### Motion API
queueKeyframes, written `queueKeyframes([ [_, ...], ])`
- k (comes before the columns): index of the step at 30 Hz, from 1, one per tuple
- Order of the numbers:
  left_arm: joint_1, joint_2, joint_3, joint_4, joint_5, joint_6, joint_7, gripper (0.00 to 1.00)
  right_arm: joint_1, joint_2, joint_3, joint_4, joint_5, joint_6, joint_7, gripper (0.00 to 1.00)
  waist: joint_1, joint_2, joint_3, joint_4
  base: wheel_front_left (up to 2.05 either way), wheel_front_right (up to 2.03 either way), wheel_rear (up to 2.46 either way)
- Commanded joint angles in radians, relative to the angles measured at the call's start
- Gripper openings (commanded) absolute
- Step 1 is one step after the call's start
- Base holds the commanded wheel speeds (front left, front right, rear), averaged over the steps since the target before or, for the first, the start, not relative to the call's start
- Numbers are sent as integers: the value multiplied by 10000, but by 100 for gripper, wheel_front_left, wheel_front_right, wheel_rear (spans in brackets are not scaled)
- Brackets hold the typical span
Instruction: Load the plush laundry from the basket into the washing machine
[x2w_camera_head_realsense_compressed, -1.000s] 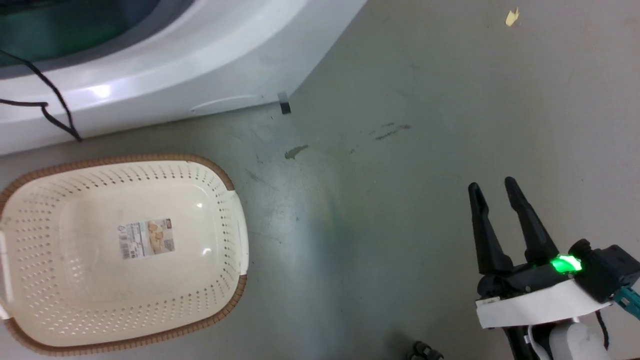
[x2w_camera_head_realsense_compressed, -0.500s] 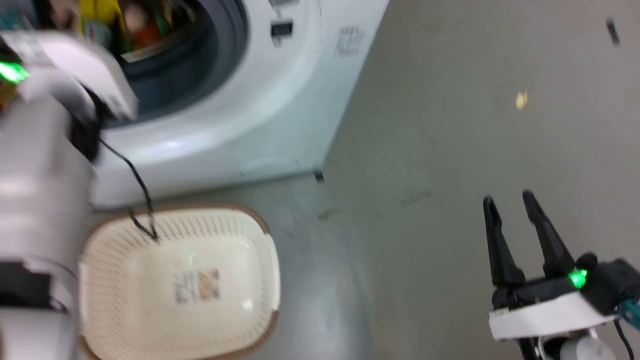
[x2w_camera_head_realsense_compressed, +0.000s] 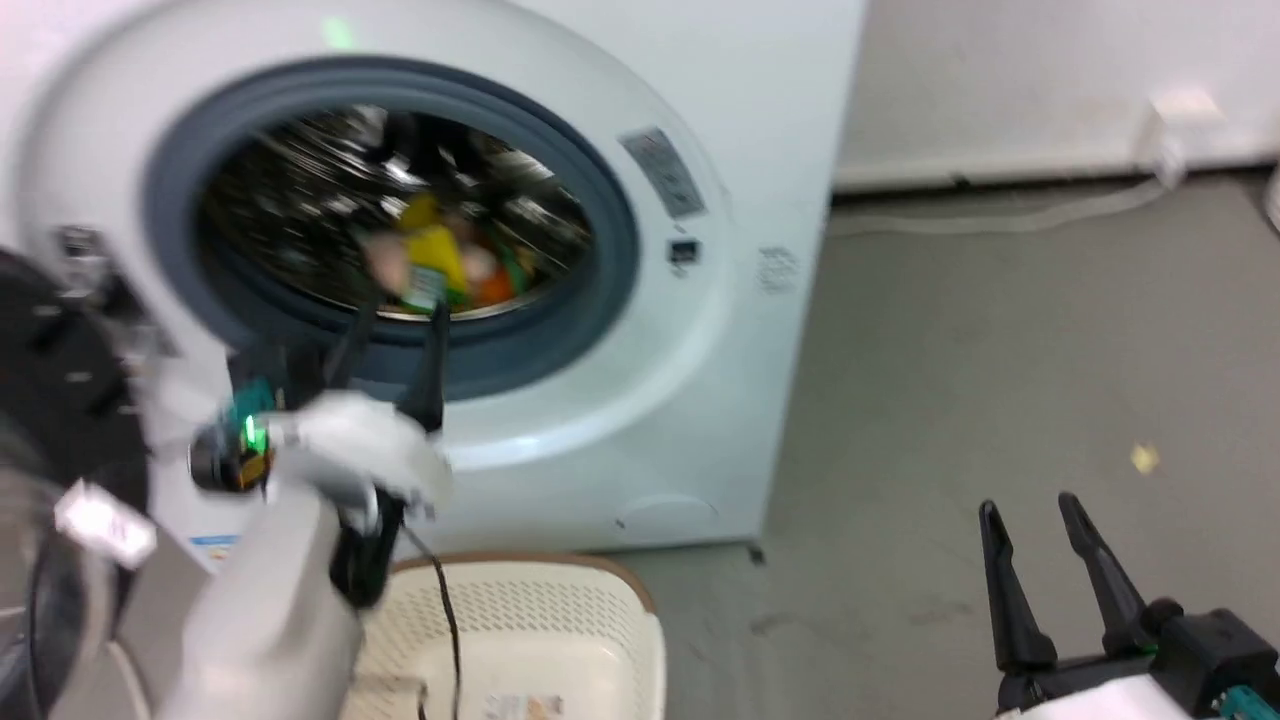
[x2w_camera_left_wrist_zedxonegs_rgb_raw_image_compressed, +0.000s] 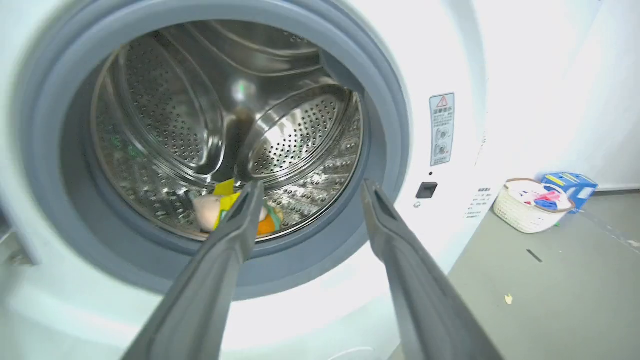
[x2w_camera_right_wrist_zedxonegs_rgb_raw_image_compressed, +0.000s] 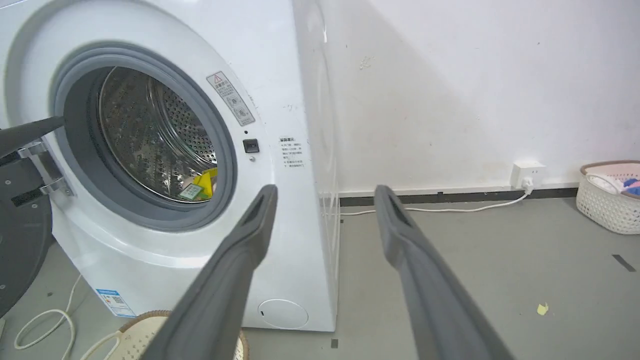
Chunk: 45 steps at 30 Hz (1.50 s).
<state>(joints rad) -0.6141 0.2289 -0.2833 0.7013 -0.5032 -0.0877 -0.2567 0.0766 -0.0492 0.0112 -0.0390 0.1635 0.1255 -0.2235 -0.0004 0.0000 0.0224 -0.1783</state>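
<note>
The white washing machine (x2w_camera_head_realsense_compressed: 620, 420) stands with its round grey-gasketed opening uncovered. Both plush toys lie at the bottom of the steel drum: the pink doll with yellow parts (x2w_camera_left_wrist_zedxonegs_rgb_raw_image_compressed: 212, 210) and, beside it, the orange plush (x2w_camera_left_wrist_zedxonegs_rgb_raw_image_compressed: 267, 227). They show blurred in the head view as a plush heap (x2w_camera_head_realsense_compressed: 430, 255), and the doll's yellow part and tag (x2w_camera_right_wrist_zedxonegs_rgb_raw_image_compressed: 202, 184) show in the right wrist view. My left gripper (x2w_camera_head_realsense_compressed: 395, 310) (x2w_camera_left_wrist_zedxonegs_rgb_raw_image_compressed: 312, 186) hangs open and empty just outside the opening. My right gripper (x2w_camera_head_realsense_compressed: 1030, 505) (x2w_camera_right_wrist_zedxonegs_rgb_raw_image_compressed: 325, 192) is open and empty over the floor to the right. The cream basket (x2w_camera_head_realsense_compressed: 600, 610) sits below the washer front.
The dark washer door (x2w_camera_right_wrist_zedxonegs_rgb_raw_image_compressed: 20, 250) stands swung open at the left. A white woven basket of clothes (x2w_camera_left_wrist_zedxonegs_rgb_raw_image_compressed: 530, 212) and a blue box (x2w_camera_left_wrist_zedxonegs_rgb_raw_image_compressed: 570, 182) sit by the far wall. A wall socket (x2w_camera_right_wrist_zedxonegs_rgb_raw_image_compressed: 525, 172) feeds a cable along the skirting. White cable loops (x2w_camera_right_wrist_zedxonegs_rgb_raw_image_compressed: 45, 325) lie by the washer's foot.
The head camera has swung up from the basket and floor to the washer front. My left arm now shows before the drum opening. The right gripper stays open.
</note>
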Motion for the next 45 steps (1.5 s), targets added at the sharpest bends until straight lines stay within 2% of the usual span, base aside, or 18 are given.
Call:
queueKeyframes([
  [1,802,-43,82,-487,-70,193,-46,100,212,-10,11,-72,-15,52,42,100,4,0,-770,746,0,0,0],
  [2,802,-43,82,-487,-70,193,-46,100,212,-10,11,-72,-15,52,42,100,4,0,-770,746,0,0,0],
  [3,1837,-94,138,-1413,-169,452,-47,100,399,-10,44,-102,-15,52,95,100,4,0,-926,891,0,0,0],
  [5,2321,-83,138,-1864,-169,613,-43,100,486,-10,50,-112,-18,52,112,100,4,0,-988,953,0,0,0],
  [6,3261,-90,118,-2781,-166,950,7,100,641,-10,71,-118,-8,52,132,100,4,0,-1105,1055,0,0,0],
  [7,3261,-90,118,-2781,-166,950,7,100,641,-10,71,-118,-8,52,132,100,4,0,-1105,1055,0,0,0],
  [10,4506,14,-38,-4096,108,1499,69,100,827,-10,74,-122,5,52,133,100,4,0,-1221,1178,0,0,0],
  [11,5208,61,-144,-4822,287,1830,100,100,933,-10,77,-96,26,52,137,100,4,0,-1283,1249,0,0,0],
  [12,5208,61,-144,-4822,287,1830,100,100,933,-10,77,-96,26,52,137,100,4,0,-1283,1249,0,0,0],
  [17,6503,38,-337,-5933,526,2448,159,100,1134,-10,91,65,75,52,183,100,4,0,-1441,1295,0,0,0],
  [21,7044,46,-650,-6254,785,2594,147,100,1314,-10,-5,177,115,52,165,100,4,0,-1534,1335,0,0,0],
  [27,7412,105,-919,-6001,1084,2778,139,100,1442,-10,172,266,-286,52,178,100,4,0,-1625,1296,0,0,0],
  [37,7467,116,-765,-5840,1215,2866,9,100,1482,-10,235,451,-212,52,161,100,4,0,-1645,1282,0,0,0],
  [38,7363,76,-795,-5848,1150,2795,101,0,1298,2,235,422,-234,-4,194,0,5,0,-1642,1281,0,0,0],
  [45,7319,1,-686,-5888,1281,2725,191,0,1216,3,221,421,-284,-15,267,0,5,0,-1590,1299,0,0,0],
])
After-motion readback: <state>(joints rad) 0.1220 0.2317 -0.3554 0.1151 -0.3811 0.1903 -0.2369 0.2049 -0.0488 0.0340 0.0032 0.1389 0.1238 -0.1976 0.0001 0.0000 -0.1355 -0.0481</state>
